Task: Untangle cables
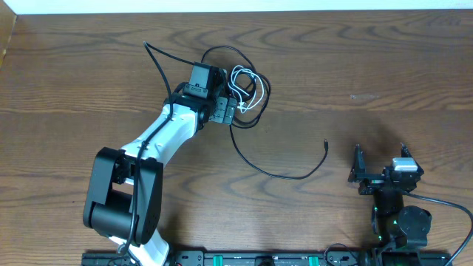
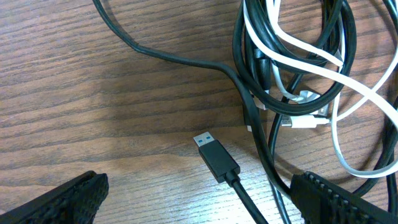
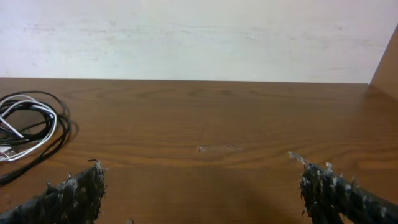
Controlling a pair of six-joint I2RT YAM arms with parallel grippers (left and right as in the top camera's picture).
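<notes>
A: Tangle sitting toward the far side of the desk, about midway across. White cable is lying in small loops inside the coils of the black cable, and the two are crossing each other several times.

B: And the arms?

A: Left pincer is hovering right at the near-left side of the tangle, jaws standing wide and gripping nothing. Its wrist view is showing a flat black plug lying free between the fingers. I'm judging that it is lining up on that loose end, since a free end is the easiest thing to draw out of coils.

B: Right side?

A: Right pincer is waiting at the front right, also wide and empty, well apart from the tangle. It is facing across bare wood toward the back wall, with the tangle just showing at the left of its view.

B: Room to work?

A: Plenty. One long black strand is trailing out in a curve to the right, ending in a small plug between the tangle and the right pincer. The one running up-left past the left arm is the arm's own. Open wood is lying to the right and front. The far edge is sitting nearer behind the loops, so pulling frontward is looking safer.
</notes>
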